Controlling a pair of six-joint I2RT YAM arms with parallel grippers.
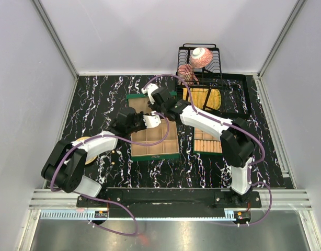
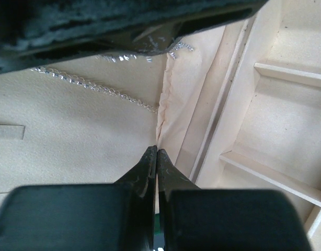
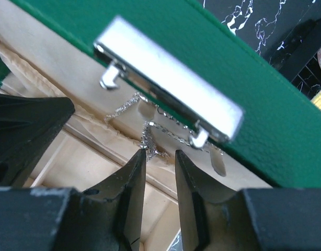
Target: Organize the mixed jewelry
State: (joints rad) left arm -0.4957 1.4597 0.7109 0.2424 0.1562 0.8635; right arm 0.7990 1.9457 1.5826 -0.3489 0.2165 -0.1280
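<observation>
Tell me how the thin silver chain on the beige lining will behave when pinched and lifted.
Likely floppy: the chain lies in a slack curve across the lining, so it should drape from one pinch point. Probably very light, its links being tiny. It could snag: a bunched strand hangs beside the metal clasp.

No text, brand, number or sign can be read in any view. Two small orange-marked tags [image 1: 101, 214] on the black base bar [image 1: 165, 198] may carry print, but they are too small to tell.
</observation>
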